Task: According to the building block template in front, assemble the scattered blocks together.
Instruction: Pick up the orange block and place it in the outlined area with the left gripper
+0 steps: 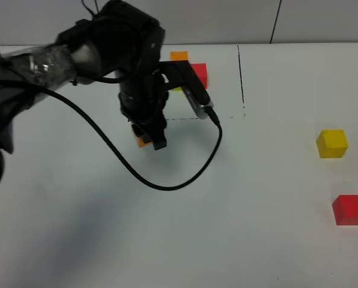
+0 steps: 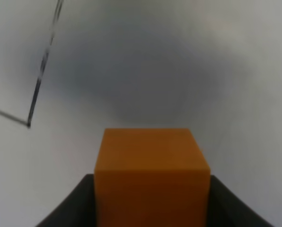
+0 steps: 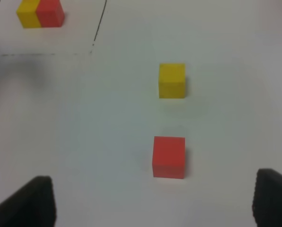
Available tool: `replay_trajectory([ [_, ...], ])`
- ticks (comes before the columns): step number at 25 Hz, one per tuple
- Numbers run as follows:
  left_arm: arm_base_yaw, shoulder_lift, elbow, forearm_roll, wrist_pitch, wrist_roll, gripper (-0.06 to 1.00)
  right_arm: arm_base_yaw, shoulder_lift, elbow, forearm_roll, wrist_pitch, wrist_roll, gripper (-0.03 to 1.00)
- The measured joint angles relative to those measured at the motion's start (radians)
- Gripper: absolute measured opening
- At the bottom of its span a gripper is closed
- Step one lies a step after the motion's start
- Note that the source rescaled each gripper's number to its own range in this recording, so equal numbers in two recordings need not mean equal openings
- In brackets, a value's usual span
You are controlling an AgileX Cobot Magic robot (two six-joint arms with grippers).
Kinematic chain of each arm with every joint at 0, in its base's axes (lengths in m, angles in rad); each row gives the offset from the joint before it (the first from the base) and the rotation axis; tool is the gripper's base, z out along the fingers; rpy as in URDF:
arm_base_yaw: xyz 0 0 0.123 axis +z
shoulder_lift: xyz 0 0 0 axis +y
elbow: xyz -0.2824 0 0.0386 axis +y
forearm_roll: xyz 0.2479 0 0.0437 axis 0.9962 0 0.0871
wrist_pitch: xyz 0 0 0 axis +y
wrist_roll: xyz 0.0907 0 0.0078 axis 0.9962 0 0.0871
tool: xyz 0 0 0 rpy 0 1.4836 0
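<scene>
Exterior high view, nearest first. The red cube (image 1: 349, 209) sits on the table (image 1: 245, 252) toward the right. The yellow cube (image 1: 331, 143) lies just behind it, apart from it, and both are free.

The right gripper (image 3: 157, 203) shows only in its own wrist view. Its jaws are spread wide with nothing between them, and the red cube lies ahead.

Farther in, left of centre, the left gripper (image 1: 150, 139) pinches the orange cube (image 2: 152, 172) across two opposite side faces, low over the table. It is clear of the table.

Beyond it lies the template (image 1: 199, 73), inside its black outline (image 1: 241, 78).

We judge the cubes light, rigid and smooth-faced. Take them squarely on flat opposite sides at mid-height, since a corner grip would likely let them twist.
</scene>
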Motion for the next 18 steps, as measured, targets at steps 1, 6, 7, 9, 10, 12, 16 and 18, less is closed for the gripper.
replay_trajectory([
  [1, -0.015, 0.028, -0.05, -0.003, 0.019, 0.039, 0.0, 0.0, 0.0, 0.0, 0.0, 0.0, 0.0, 0.7],
  [6, -0.041, 0.172, -0.247, -0.044, 0.093, 0.184, 0.0, 0.0, 0.0, 0.0, 0.0, 0.0, 0.0, 0.7],
  [7, -0.041, 0.195, -0.28, -0.055, 0.093, 0.204, 0.0, 0.0, 0.0, 0.0, 0.0, 0.0, 0.0, 0.7],
  [9, -0.041, 0.23, -0.333, -0.069, 0.093, 0.241, 0.0, 0.0, 0.0, 0.0, 0.0, 0.0, 0.0, 0.7],
  [10, -0.041, 0.246, -0.351, -0.072, 0.093, 0.256, 0.0, 0.0, 0.0, 0.0, 0.0, 0.0, 0.0, 0.7],
  [12, -0.041, 0.269, -0.389, -0.075, 0.093, 0.289, 0.0, 0.0, 0.0, 0.0, 0.0, 0.0, 0.0, 0.7],
  [16, -0.041, 0.301, -0.415, -0.077, 0.093, 0.35, 0.0, 0.0, 0.0, 0.0, 0.0, 0.0, 0.0, 0.7],
  [18, -0.041, 0.315, -0.415, -0.087, 0.088, 0.377, 0.0, 0.0, 0.0, 0.0, 0.0, 0.0, 0.0, 0.7],
])
